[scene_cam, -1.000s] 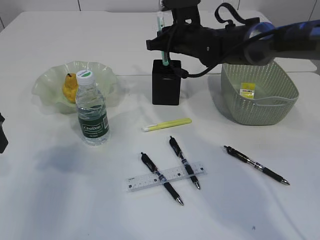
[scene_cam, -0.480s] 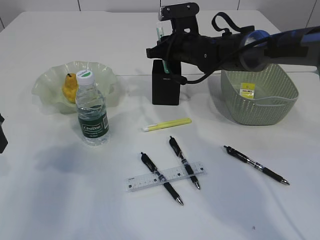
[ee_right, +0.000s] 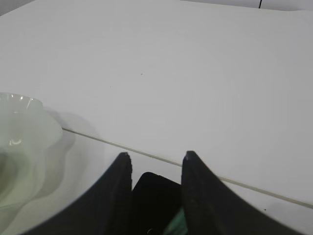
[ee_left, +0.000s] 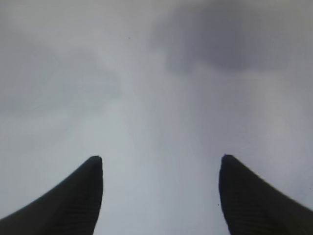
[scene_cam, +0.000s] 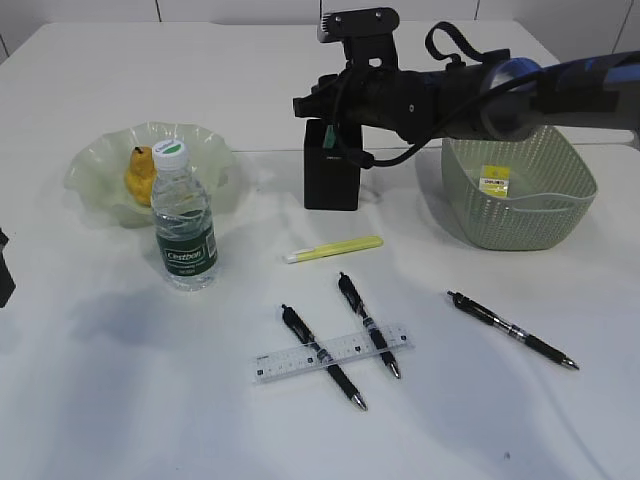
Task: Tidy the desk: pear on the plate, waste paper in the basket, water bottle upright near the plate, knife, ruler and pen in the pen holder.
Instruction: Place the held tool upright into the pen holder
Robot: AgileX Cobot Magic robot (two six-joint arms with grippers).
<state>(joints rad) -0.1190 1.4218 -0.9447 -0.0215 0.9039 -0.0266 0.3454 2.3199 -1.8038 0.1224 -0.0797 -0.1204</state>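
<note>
White table carries plate, bottle, pens, ruler, basket.

The green pen that stood tall above the black pen holder near the desk's far edge a second ago has dropped inside; only a sliver of green shows at its mouth in the right wrist view. The right hand has come lower over the holder, and its fingers have parted, gripping nothing now.
</note>
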